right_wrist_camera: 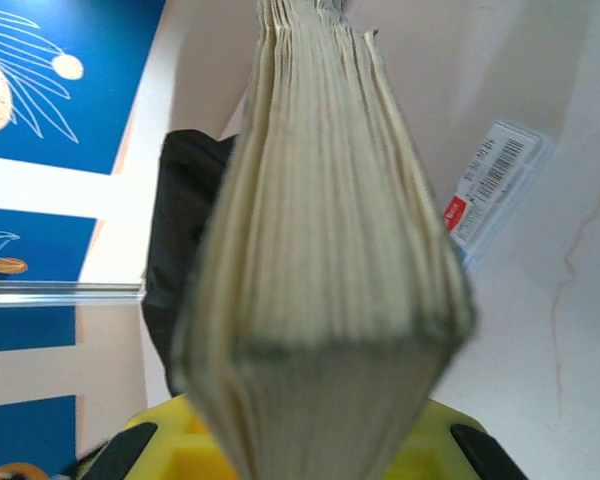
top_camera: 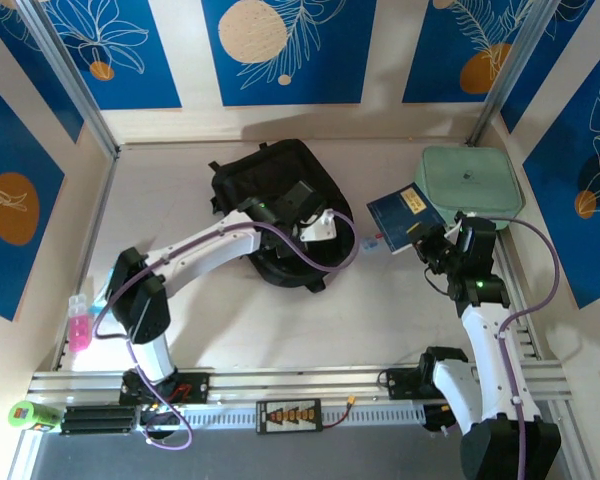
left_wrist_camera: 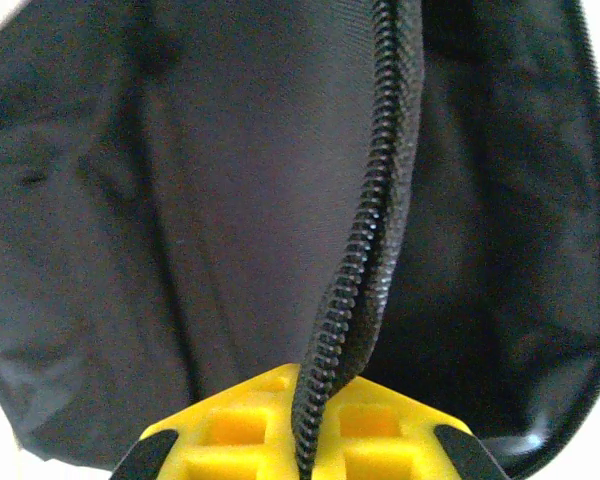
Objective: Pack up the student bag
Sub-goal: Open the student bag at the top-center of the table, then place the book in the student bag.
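Control: Status of your left fingers?

Operator: I see my left fingers (left_wrist_camera: 285, 425) clamped on the zip edge (left_wrist_camera: 370, 200) of the backpack (top_camera: 280, 190). The black toothed strip runs up from between the yellow pads, with dark lining on either side of it. The backpack lies on the desk (top_camera: 280, 320), spreading out beyond those fingers and to both sides of them.

Control: And the right?

Operator: My right fingers (top_camera: 425, 240) are closed on a book (right_wrist_camera: 325, 250). They grip it at its lower end, so the page edges face my wrist camera. From above, its blue cover tilts up just beyond the fingers.

Control: What lies around them?

Operator: A pale green case (top_camera: 470, 180) sits beyond the right fingers, past the book. A small white packet with a barcode (right_wrist_camera: 495, 185) lies on the desk between my two sets of fingers, near the book. I cannot tell whether it touches the backpack. A pink bottle (top_camera: 79, 325) stands well off to the left of the left fingers, at the desk's edge.
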Tool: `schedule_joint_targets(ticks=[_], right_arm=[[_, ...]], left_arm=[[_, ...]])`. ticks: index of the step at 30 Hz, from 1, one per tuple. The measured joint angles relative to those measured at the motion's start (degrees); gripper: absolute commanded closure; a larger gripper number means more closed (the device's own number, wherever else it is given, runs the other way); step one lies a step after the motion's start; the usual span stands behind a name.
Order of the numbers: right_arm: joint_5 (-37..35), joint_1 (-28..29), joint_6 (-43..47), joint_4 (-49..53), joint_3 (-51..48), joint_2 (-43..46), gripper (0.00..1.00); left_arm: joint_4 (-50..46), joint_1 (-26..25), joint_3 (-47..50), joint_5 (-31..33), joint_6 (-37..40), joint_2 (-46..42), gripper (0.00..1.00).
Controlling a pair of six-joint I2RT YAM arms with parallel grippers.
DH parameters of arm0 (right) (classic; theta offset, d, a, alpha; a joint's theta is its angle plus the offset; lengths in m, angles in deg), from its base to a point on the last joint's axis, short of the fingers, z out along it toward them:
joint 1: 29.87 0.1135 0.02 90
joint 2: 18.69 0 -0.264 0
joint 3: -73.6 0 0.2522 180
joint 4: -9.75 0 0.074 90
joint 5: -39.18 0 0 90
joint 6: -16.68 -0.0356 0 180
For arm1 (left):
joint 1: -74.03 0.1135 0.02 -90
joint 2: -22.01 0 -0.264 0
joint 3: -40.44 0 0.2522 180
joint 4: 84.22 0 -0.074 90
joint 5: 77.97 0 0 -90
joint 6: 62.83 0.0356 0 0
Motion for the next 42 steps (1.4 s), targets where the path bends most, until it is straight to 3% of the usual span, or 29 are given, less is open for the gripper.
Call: schedule_joint_targets(ticks=[9, 18, 25, 32, 42], right_arm=[[0.92, 1.73, 1.57, 4.17, -0.02, 5.35, 0.95], [4.87, 9.18, -6.62, 2.60, -6.40, 5.49, 0.95], [4.22, 17.88, -14.91, -5.33, -7.04, -1.90, 0.95], [3.06, 23.10, -18.21, -10.80, -1.53, -13.09, 0.95], [0.52, 27.96, -21.33, -15.17, 5.07, -22.16, 0.95]], left_arm=[[14.80, 0.42, 5.90, 8.76, -6.43, -4.90, 1.00], [22.45, 0.52, 9.35, 9.90, -8.68, -5.49, 1.00], [23.71, 0.52, 11.10, 5.79, -9.14, -8.20, 1.00], [23.93, 0.52, 11.96, 3.30, -9.49, -9.33, 1.00], [23.96, 0.57, 12.26, 0.94, -9.94, -10.58, 1.00]])
